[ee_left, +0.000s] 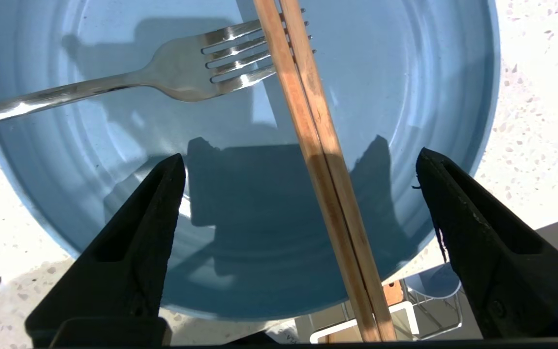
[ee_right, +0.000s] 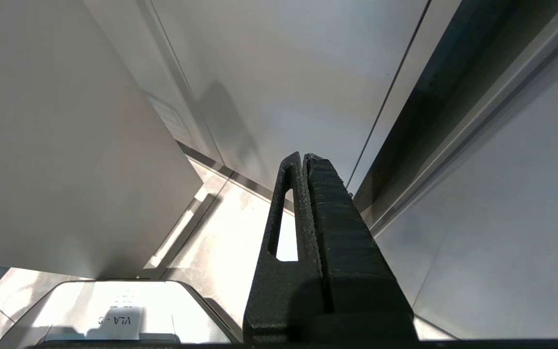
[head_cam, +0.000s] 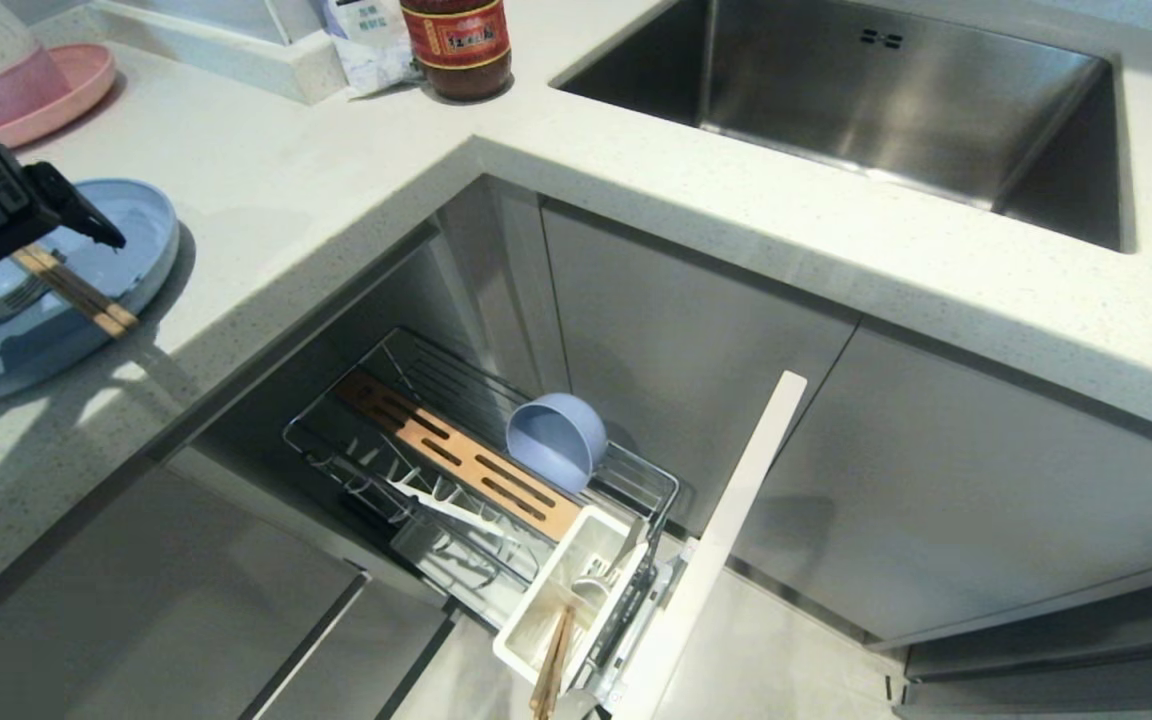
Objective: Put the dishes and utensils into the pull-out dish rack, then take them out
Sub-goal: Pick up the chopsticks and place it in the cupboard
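The light-blue plate (head_cam: pixel 136 235) lies on the counter at the left. Across it lie the silver fork (ee_left: pixel 177 72) and the wooden chopsticks (ee_left: pixel 320 145), whose ends stick out over the plate's rim. My left gripper (ee_left: pixel 301 152) hovers just above the plate, open wide, with the chopsticks lying loose between its fingers (ee_left: pixel 153 208). In the head view that gripper (head_cam: pixel 48 290) is at the far left edge. The light-blue bowl (head_cam: pixel 556 440) stands on its side in the pulled-out dish rack (head_cam: pixel 406 450) below the counter. My right gripper (ee_right: pixel 303 157) is shut and empty, low by the cabinet fronts.
The rack's white utensil box (head_cam: pixel 536 600) holds wooden sticks (head_cam: pixel 551 665) and a metal piece. Its pale front panel (head_cam: pixel 726 530) juts into the aisle. A pink plate (head_cam: pixel 66 85), a sauce bottle (head_cam: pixel 456 45) and the steel sink (head_cam: pixel 886 110) sit farther back.
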Motion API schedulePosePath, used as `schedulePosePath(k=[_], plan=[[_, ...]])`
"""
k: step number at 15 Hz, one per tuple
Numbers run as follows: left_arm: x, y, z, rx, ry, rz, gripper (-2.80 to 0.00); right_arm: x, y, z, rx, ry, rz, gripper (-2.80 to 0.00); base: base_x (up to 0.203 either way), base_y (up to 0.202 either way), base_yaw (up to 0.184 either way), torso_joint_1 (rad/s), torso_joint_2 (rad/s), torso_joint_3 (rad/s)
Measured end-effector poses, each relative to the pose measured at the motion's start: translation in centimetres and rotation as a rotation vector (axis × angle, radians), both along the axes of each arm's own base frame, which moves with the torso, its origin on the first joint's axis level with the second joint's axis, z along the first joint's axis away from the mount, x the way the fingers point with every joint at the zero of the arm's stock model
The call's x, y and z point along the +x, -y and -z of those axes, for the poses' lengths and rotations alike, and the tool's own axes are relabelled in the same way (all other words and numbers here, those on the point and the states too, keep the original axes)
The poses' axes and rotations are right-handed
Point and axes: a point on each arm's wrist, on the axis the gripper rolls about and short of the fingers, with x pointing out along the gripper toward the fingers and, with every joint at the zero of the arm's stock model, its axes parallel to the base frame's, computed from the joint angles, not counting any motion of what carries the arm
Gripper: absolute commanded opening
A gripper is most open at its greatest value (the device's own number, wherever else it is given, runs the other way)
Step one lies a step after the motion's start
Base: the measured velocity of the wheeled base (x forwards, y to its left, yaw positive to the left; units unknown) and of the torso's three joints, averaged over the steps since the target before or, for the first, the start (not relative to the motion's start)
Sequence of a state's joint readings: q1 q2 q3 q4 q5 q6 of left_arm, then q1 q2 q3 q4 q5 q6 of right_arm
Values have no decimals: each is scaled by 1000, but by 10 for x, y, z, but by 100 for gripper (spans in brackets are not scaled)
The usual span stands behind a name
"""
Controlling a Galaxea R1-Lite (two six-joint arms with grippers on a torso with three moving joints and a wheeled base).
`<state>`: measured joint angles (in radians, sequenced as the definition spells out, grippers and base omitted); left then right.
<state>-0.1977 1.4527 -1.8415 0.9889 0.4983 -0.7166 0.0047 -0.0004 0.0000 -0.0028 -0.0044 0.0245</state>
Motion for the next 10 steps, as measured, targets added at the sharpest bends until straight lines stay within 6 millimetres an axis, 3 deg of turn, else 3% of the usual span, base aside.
schedulePosePath(k=[10], plan=[[8, 2, 5, 2, -23, 4, 0, 0, 0, 0, 0, 0, 0, -280, 0, 0, 0, 0, 0, 0]])
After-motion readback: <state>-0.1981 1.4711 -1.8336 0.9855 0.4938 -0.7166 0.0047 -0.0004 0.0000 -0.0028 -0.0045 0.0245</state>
